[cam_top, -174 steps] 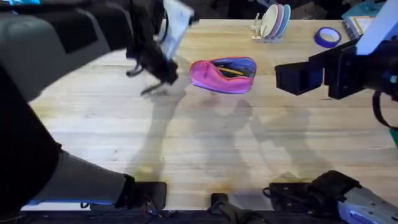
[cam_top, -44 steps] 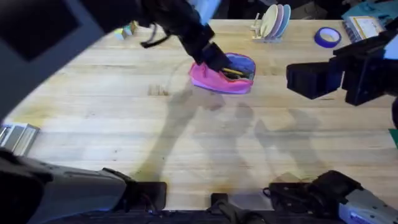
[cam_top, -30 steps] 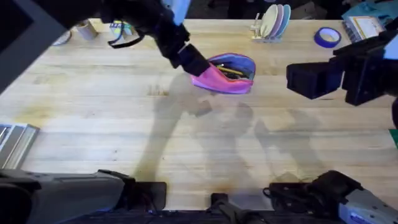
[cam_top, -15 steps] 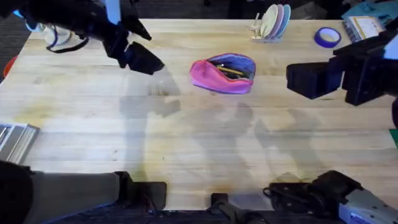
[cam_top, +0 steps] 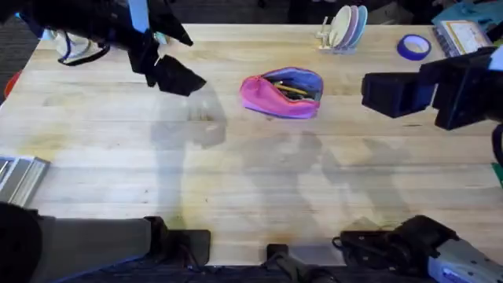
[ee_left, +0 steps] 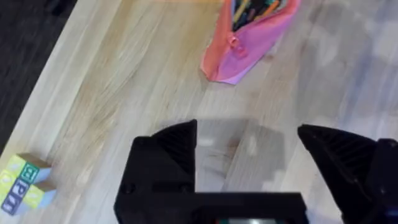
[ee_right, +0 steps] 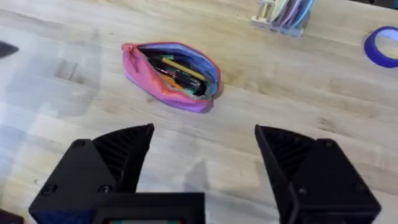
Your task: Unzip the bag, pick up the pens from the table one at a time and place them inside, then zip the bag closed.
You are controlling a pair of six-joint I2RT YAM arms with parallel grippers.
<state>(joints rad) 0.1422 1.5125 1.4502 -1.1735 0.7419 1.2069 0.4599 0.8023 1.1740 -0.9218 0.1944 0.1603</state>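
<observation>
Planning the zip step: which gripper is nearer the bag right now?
Left, narrowly. The left gripper hangs open over the table beside the bag, toward the robot's left. The right gripper sits open, slightly farther off on the opposite side.

Overhead cam looks down/fwd; both wrist cams close above table, share bag (cam_top: 282, 93).

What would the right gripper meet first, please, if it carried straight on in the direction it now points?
Probably the open bright pink fabric pencil pouch: in the right wrist view it lies ahead of the right gripper, whose jaws stand wide apart. Only bare pale wooden tabletop lies between. Depth is unclear, so it might reach the wood first.
</observation>
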